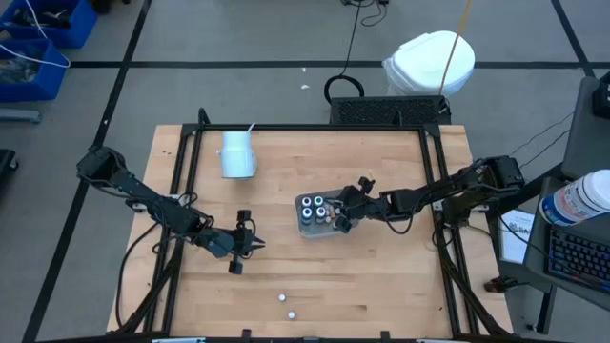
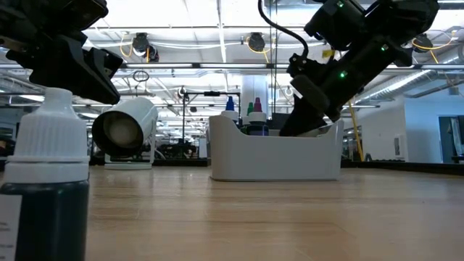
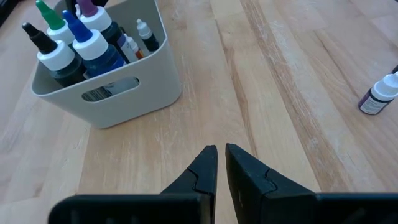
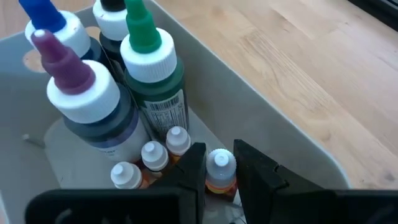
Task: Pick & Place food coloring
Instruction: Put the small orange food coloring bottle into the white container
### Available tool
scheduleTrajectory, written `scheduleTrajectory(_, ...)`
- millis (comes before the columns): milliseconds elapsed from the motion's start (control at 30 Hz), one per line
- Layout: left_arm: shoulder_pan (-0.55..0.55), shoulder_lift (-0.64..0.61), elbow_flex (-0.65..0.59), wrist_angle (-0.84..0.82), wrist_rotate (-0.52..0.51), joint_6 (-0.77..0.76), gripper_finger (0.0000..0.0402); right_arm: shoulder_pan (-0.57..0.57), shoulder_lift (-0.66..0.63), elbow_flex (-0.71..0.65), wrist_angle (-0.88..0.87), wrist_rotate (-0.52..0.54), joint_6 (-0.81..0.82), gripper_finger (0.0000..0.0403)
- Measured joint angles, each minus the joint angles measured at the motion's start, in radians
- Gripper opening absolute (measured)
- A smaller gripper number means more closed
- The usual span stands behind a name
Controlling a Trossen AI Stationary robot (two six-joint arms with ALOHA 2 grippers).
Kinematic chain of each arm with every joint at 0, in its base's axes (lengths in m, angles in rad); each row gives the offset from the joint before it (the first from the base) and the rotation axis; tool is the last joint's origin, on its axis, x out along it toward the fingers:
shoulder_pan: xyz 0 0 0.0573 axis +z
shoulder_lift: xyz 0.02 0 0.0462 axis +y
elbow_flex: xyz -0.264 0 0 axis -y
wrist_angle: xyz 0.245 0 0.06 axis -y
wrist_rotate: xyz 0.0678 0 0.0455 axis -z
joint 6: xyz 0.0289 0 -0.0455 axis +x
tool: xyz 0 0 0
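Nearest the table's [image 1: 381,286] front edge, two loose food coloring bottles [image 1: 282,298] rest on the bare wood, close together and well apart from everything else; whether they stand or lie cannot be told from above.

Farther in, left of centre, the left gripper [image 3: 221,152] hovers over the wood with its fingers pressed almost together and nothing between them.

At the table's centre sits the grey tray [image 1: 303,229], holding the rest of the set. Four large bottles [image 4: 149,68] with white collars and coloured nozzles stand upright against one end. The small white-capped bottles [image 4: 154,155] cluster beside them on the tray floor. The right gripper [image 4: 219,155] reaches down into the tray. Its fingers [image 4: 194,163] flank one small bottle [image 4: 219,168] and appear closed on its cap and shoulder.

Beyond the tray, near the far left corner, a white desk lamp stands on its base.

Handling, as judged: each small bottle looks light, rigid and smooth-walled, so it should lift easily but could twist or slip out of a shallow pinch. Neighbours stand touching, so a sideways pull risks toppling them. The ribbed cap or the shoulder just below it offers the best hold, followed by a straight vertical lift clear of the tray wall.
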Motion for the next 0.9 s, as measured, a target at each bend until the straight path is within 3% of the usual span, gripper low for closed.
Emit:
scheduleTrajectory(400,0.000,0.000,0.000,0.001,0.000,0.002,0.0042,-0.001,0.060,0.000,0.089,0.004,0.008,0.0059)
scheduleTrajectory(900,0.000,0.000,0.000,0.000,0.000,0.001,0.0042,-0.001,0.085,-0.001,0.046,0.000,0.046,0.0059)
